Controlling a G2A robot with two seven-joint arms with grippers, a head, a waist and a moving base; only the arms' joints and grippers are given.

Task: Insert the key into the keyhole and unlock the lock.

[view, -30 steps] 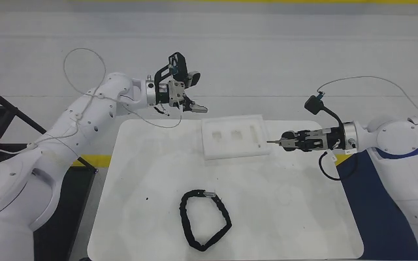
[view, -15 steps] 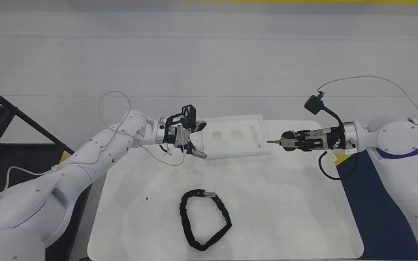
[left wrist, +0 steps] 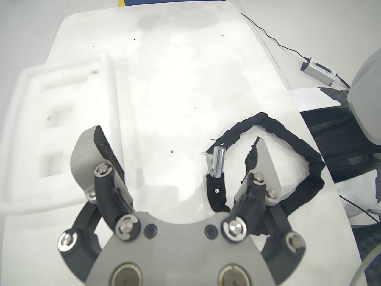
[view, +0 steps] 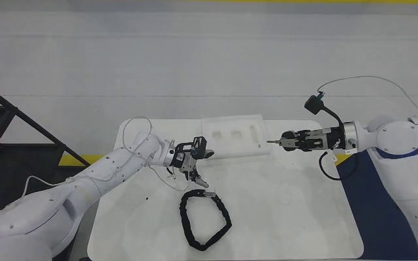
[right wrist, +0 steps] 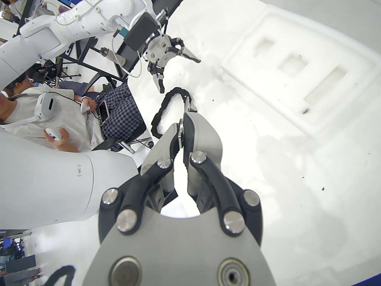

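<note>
The lock (view: 206, 222) is a black fabric-covered chain loop lying on the white table (view: 294, 215), near its front. Its silver cylinder end (left wrist: 218, 159) points up between my left gripper's fingers. My left gripper (view: 196, 177) hangs open just above that end, with the cylinder closer to one finger (left wrist: 262, 162) than the other. My right gripper (view: 284, 141) is at the right, beside the foam tray, shut on the key (view: 270, 141), whose thin shaft points toward the tray. The right wrist view shows the shut gripper (right wrist: 182, 124) with the lock (right wrist: 166, 102) beyond it.
A white foam tray (view: 235, 136) with three rectangular recesses lies at the table's back middle. The same foam tray (left wrist: 59, 96) is close beside my left gripper. A black stand (view: 26, 124) is off the table's left side.
My left arm swung from behind the table's back left corner, forward and down past the foam tray, to just over the lock's cylinder end. The right arm with the key stayed still.
</note>
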